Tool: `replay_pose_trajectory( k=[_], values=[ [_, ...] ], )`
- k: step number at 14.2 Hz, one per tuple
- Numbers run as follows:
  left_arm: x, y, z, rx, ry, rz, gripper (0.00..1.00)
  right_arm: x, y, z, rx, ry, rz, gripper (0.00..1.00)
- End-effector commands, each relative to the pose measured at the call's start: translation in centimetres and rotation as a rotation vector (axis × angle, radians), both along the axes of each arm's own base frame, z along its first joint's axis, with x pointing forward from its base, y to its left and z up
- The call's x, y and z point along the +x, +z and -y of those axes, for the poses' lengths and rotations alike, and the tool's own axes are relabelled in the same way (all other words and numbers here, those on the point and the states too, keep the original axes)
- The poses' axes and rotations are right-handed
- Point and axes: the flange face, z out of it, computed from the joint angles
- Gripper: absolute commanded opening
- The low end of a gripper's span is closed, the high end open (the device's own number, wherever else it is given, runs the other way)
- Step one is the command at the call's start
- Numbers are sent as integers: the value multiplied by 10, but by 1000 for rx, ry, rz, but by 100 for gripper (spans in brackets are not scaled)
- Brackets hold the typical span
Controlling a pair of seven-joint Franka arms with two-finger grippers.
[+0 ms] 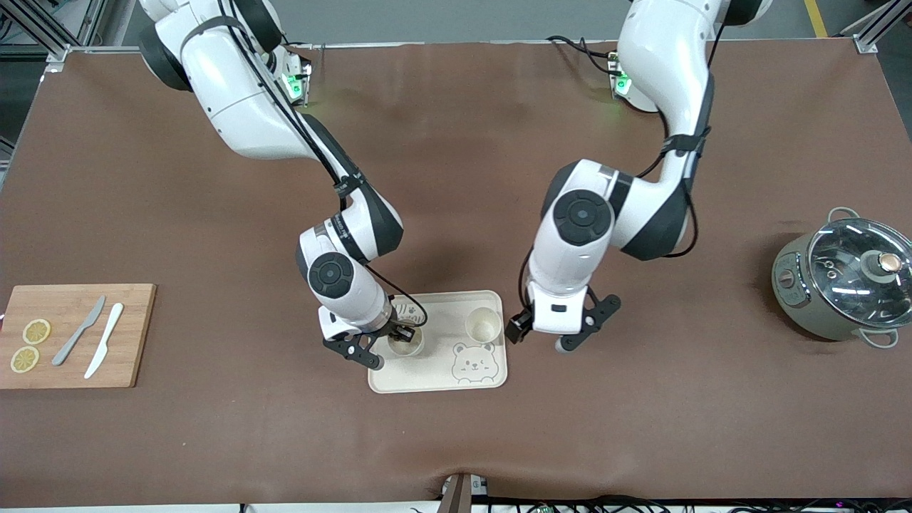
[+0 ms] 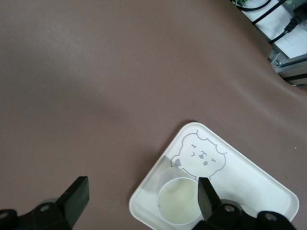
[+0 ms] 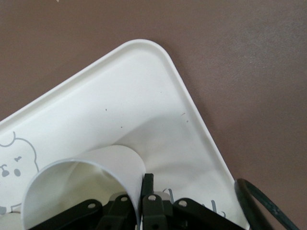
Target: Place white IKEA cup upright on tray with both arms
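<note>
Your right gripper [image 1: 390, 340] is over the tray [image 1: 491, 377] at the right arm's end, fingers pinched on the rim of a white cup [image 1: 406, 345] that stands upright there, prob. steadying it. A second cup [image 1: 483, 325] stands upright on the tray too. The left gripper [image 1: 545, 339], jaws wide apart w/ nothing between, hangs just off the tray's edge, apparently let go.

A robotics lab staged as a kitchen: two white robot arms [image 1: 342, 235] bolted along a brown-covered table [image 1: 456, 442] framed by aluminium rails [image 1: 873, 28], cables trailing at its edges, with a cutting board [image 1: 71, 335], lemon slices [image 1: 35, 331], knives [image 1: 103, 349] and an electric cooking pot [image 1: 841, 285].
</note>
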Motion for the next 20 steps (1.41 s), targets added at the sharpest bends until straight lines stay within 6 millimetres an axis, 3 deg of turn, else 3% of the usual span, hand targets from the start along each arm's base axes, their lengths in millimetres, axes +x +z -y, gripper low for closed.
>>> replay_pose_trajectory(
  k=[1, 2, 3, 4, 8, 10, 14, 18, 20],
  values=[
    [-5, 24, -33, 22, -61, -35, 100, 2, 1, 3, -14, -19, 15, 65],
    [-6, 31, -45, 22, -84, -39, 100, 3, 1, 5, -14, -21, 15, 75],
    [-9, 36, -55, 27, -110, -51, 100, 4, 3, 6, -13, -21, 16, 95],
    [-10, 43, -68, 29, -135, -60, 100, 5, 5, 7, -13, -21, 18, 100],
    [-14, 78, -124, 34, -250, -89, 100, 7, 34, 13, -30, -7, -1, 100],
    [-19, 88, -146, 37, -306, -107, 100, 4, 70, 19, -46, -5, -29, 100],
    [-28, 106, -193, 33, -400, -109, 100, -16, 185, 39, -63, 40, -77, 100],
    [-42, 122, -239, 30, -492, -109, 100, -75, 317, 61, -70, 85, -145, 100],
    [-48, 132, -262, 26, -529, -114, 100, -104, 381, 102, -80, 128, -166, 100]
  ],
)
